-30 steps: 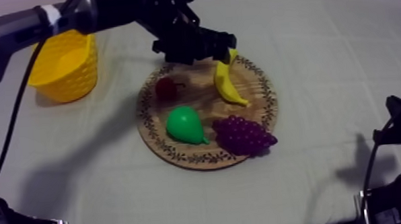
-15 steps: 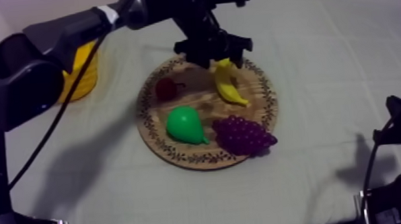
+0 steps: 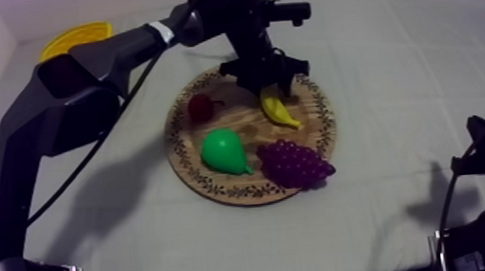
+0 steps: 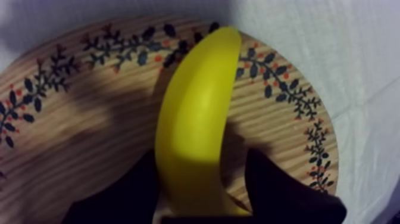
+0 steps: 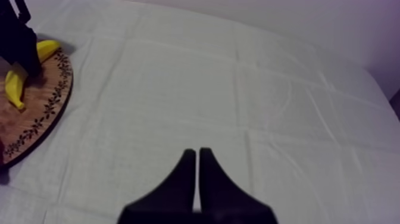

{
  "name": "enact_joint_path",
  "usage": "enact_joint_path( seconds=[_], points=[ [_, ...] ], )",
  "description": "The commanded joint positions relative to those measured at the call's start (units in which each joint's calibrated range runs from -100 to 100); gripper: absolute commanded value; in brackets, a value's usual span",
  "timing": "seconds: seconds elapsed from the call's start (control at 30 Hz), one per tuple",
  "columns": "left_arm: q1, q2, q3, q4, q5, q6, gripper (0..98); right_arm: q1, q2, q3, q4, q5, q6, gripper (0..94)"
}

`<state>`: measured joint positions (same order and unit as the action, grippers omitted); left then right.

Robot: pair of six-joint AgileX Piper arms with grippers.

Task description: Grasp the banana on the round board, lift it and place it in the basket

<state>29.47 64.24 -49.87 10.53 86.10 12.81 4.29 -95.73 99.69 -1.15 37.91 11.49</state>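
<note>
Left gripper (image 4: 201, 179) spread astride banana (image 4: 196, 107) at wooden board (image 4: 65, 155) far edge, not yet grasped. Lift and drop into yellow basket (image 3: 74, 35) pending. Right gripper (image 5: 197, 161) closed.

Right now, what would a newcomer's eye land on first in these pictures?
The left gripper, open astride the curved yellow toy banana at the far side of the round wooden board with a patterned rim. Next, the glossy green pear and the purple bunch of grapes on the board's near side. The right gripper rests shut over bare grey-white cloth.
</note>
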Motion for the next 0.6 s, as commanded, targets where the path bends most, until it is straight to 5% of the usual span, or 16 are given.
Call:
enact_joint_path(
  seconds=[0.0, 0.27, 0.57],
  points=[
    [0.2, 0.3, -0.5, -0.8, 1.1, 0.2, 45.7, 0.0, 0.0, 0.0, 0.0, 0.0, 0.0, 0.3],
    [0.6, -0.9, -2.0, -4.34, 3.8, 1.4, 32.4, 0.0, 0.0, 0.0, 0.0, 0.0, 0.0, 0.3],
    [-1.9, -10.6, -3.1, -11.13, 11.9, 3.0, 28.8, 0.0, 0.0, 0.0, 0.0, 0.0, 0.0, 0.3]
  ],
)
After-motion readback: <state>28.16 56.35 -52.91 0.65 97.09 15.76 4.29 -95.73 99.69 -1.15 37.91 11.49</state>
